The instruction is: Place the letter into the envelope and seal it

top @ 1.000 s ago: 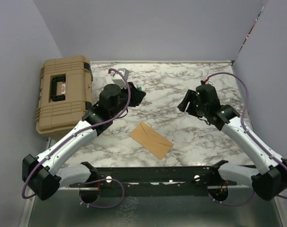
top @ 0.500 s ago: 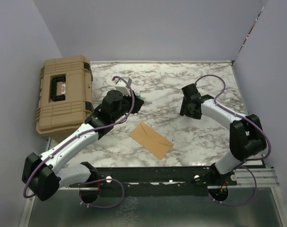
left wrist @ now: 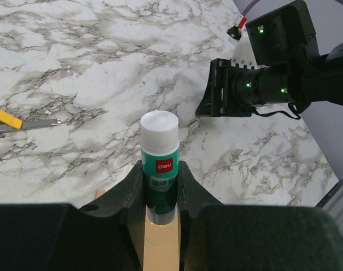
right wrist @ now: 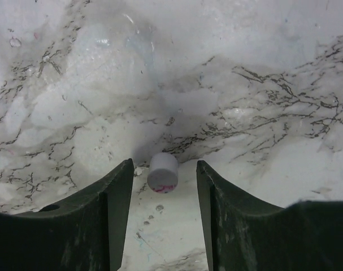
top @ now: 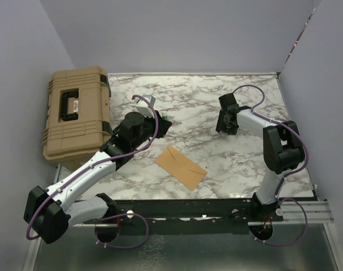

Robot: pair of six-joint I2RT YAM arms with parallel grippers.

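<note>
Envelope [top: 181, 167] lies flat on the marble table [top: 239, 164], near the front edge at centre, flap side up with its pointed seam showing. The left gripper [top: 163, 121] stands above it, with the envelope at its 5 o'clock; its jaws are clamped on an upright green glue stick [left wrist: 159, 135]. The right gripper [top: 225, 121] is farther off, with the envelope at its 7 o'clock, well apart. Its jaws stand apart either side of a small white cap [right wrist: 163, 172], without touching it. A tan tool case [top: 78, 116] sits at far left.
</note>
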